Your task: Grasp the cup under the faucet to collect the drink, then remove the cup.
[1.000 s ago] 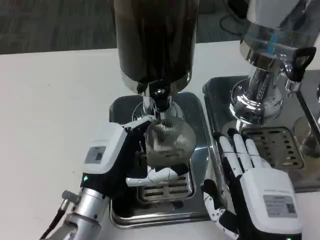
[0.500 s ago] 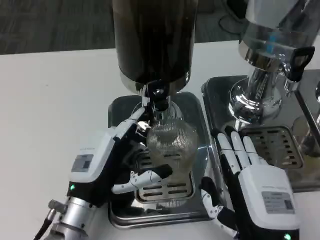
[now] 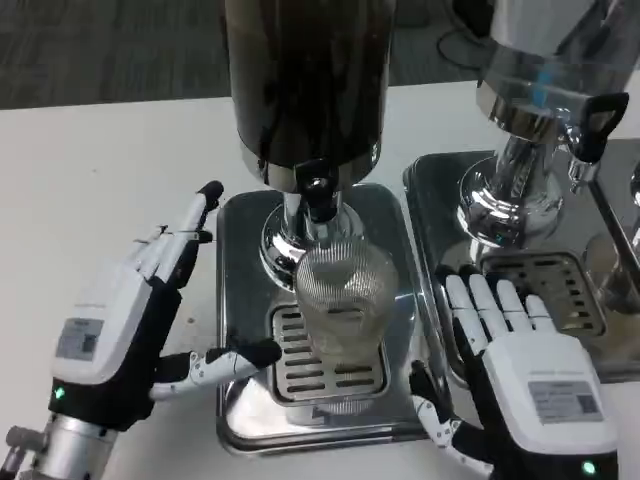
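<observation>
Since half a second ago the left hand (image 3: 120,310) has let go of the cup (image 3: 343,300) and drawn back to the left, off the tray; its fingers now spread wide and hold nothing, with only the thumb tip reaching over the tray's left rim, short of the cup.

On the white table (image 3: 90,170) stands the dark drink dispenser (image 3: 305,80), with its black faucet (image 3: 318,200) at the base. Beneath it lies the steel drip tray (image 3: 240,230) with a slotted grate (image 3: 335,375) towards the front. A second dispenser (image 3: 545,90), clear and chrome, stands to the right on its own tray (image 3: 440,180).

The right hand (image 3: 520,350) rests flat over the front of the right-hand tray, fingers straight and a little apart, empty, just beside the cup but not touching it.

The ribbed clear cup stands upright on the grate, directly under the faucet, free of both hands. Whether it holds any drink is hard to tell.
</observation>
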